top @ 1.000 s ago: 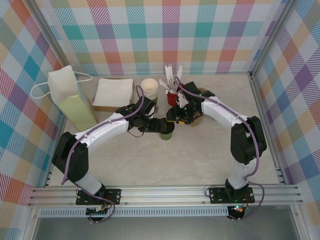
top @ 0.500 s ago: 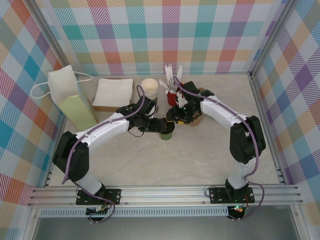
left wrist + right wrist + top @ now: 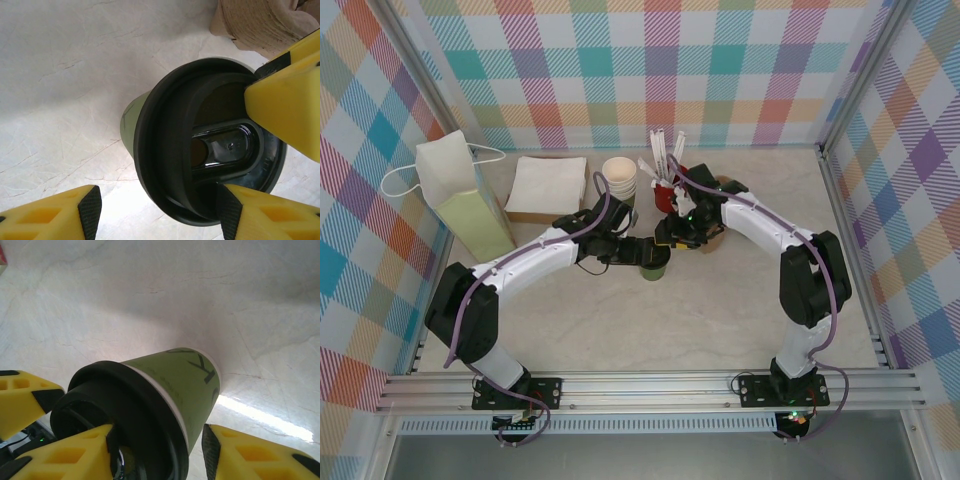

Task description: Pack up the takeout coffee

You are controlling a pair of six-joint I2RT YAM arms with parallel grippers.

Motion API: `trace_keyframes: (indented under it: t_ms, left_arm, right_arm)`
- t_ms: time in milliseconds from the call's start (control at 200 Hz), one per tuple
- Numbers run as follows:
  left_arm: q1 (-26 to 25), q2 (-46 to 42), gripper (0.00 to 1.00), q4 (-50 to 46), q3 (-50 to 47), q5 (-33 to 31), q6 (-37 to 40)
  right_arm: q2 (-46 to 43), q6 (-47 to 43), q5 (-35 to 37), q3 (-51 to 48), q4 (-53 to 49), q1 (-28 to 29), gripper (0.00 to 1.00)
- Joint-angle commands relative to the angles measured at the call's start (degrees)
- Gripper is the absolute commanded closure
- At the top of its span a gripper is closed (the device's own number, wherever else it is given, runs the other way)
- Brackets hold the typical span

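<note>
Takeout coffee (image 3: pixel 655 264) upright on worktop (image 3: pixel 720 320), mid-table, between both end effectors. Left end effector (image 3: pixel 159 212) open, one finger clear of cup. Right end effector (image 3: pixel 157 445) straddles cup body and lid; gripping or not, cannot tell.

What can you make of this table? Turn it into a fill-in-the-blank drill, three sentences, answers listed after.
The takeout coffee wears a round ____ lid. Below that lid, its side is mostly ____. The stirrers stand in a ____ cup.

Missing words: black; green; red.
</note>
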Motion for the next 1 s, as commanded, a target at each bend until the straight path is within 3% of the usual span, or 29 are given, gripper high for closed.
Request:
trace_keyframes:
  t_ms: [0,210,475,995]
  left_arm:
    - [0.33,1.8,0.36,-6.3,-3.49,-2.09,0.59]
    - [0.28,1.41,0.36,-6.05,-3.65,-1.75,0.38]
    - [0.32,-0.11,0.34,-5.73,-0.37,-0.6,-0.32]
    - [2.92,-10.99,0.19,-4.04,-0.03,-1.85,-2.65]
  right_arm:
    - [2.73,-2.16,5.62,-4.26,-8.49,0.38,0.52]
    - [1.63,-2.09,5.78,-5.73,-7.58,0.38,0.54]
    - [-0.17,-2.0,4.07,-0.43,-5.4,0.38,0.51]
    - [-8.38,-2.31,6.04,-0.23,-1.56,0.47,0.26]
